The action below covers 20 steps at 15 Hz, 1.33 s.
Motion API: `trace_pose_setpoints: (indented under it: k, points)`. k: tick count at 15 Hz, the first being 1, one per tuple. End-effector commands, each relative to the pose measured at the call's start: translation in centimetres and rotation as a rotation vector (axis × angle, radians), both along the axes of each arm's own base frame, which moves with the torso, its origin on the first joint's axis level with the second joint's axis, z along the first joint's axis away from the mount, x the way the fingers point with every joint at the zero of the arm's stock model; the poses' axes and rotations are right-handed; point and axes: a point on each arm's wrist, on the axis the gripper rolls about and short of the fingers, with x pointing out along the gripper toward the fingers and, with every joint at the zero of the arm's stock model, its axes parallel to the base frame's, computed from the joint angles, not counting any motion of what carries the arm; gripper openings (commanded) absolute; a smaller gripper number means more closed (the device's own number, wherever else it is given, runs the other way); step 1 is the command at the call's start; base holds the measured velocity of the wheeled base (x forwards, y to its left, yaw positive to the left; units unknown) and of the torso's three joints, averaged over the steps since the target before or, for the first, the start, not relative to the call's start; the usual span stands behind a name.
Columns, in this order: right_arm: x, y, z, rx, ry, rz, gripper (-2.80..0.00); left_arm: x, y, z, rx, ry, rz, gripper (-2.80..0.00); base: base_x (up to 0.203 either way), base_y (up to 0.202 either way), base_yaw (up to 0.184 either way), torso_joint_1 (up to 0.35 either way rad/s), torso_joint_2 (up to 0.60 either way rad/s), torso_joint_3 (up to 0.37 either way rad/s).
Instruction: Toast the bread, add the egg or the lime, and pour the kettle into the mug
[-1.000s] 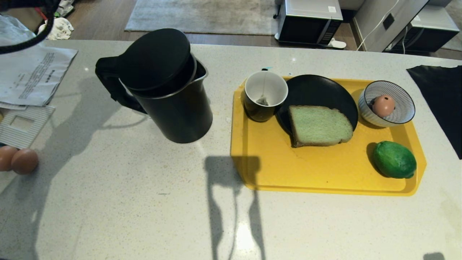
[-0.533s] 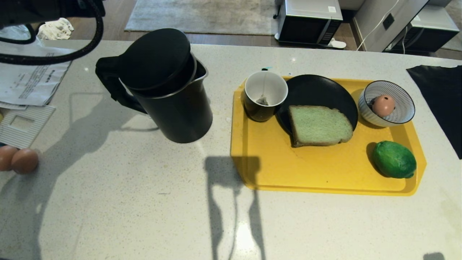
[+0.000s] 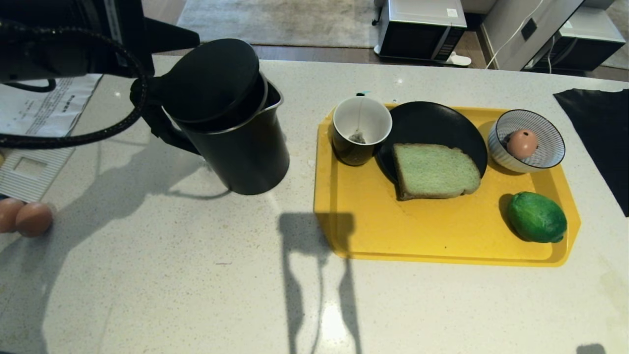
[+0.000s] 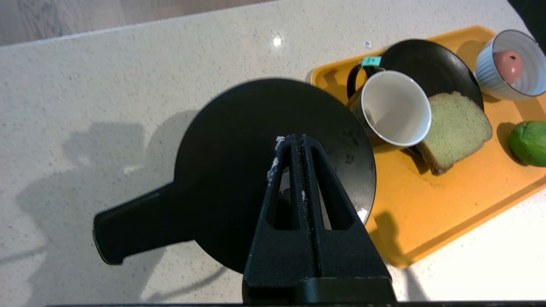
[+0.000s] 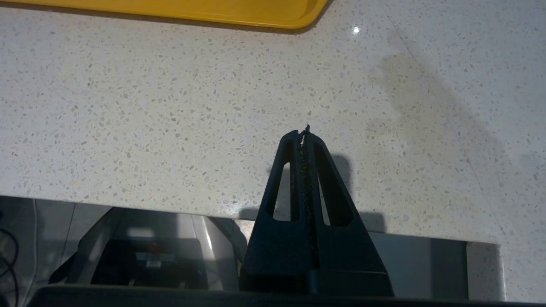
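Left hand: fingers pressed together, empty, hovering over the kettle's lid; its arm enters the head view at the bench's far left corner, just behind the kettle's handle
Right hand: fingers pressed together, holding nothing, low over the near edge of the bench by the tray's near right corner
Kettle: black, lid on, upright on the bench left of the tray – handle toward the left edge, spout toward the tray
Tray: yellow, on the right half of the bench
Mug: black with a white inside, at the tray's far left corner, a teabag and its string inside
Plate: black, along the tray's far edge, touching the mug
Bread: pale green slice with a darker crust, lying partly on the plate's near rim and partly on the tray
Bowl: striped white and blue, at the tray's far right corner – holds a pinkish egg
Lime: on the tray near its near right corner
Brown eggs: two, at the bench's left edge
Papers: at the far left of the bench, partly under the left arm
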Motion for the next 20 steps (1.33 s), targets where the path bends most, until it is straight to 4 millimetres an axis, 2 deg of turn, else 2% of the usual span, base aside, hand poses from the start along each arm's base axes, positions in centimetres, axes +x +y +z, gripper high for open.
trace_pose_setpoints:
  k: [1,8,13,16,20]
  points:
    - [0.0,0.0,0.0,0.000,0.001,0.000,-2.80,0.0,0.0,-0.8,0.003,0.030,0.000,-2.80,0.000,0.000,0.000,0.000,0.00,0.000]
    - [0.0,0.0,0.0,0.000,0.002,0.000,-2.80,1.0,-0.8,-3.8,0.011,0.151,0.009,-2.80,0.000,0.000,0.000,0.000,0.00,0.000]
    - [0.0,0.0,0.0,0.000,0.001,0.000,-2.80,1.3,-0.8,-4.8,0.016,0.190,0.023,-2.80,0.000,0.000,0.000,0.000,0.00,0.000]
    - [0.0,0.0,0.0,0.000,0.001,0.000,-2.80,1.1,-0.6,-3.8,-0.010,0.127,0.022,-2.80,0.000,0.000,0.000,0.000,0.00,0.000]
    - [0.0,0.0,0.0,0.000,0.002,0.000,-2.80,-1.3,1.1,0.1,0.025,-0.100,0.014,-2.80,0.000,0.000,0.000,0.000,0.00,0.000]
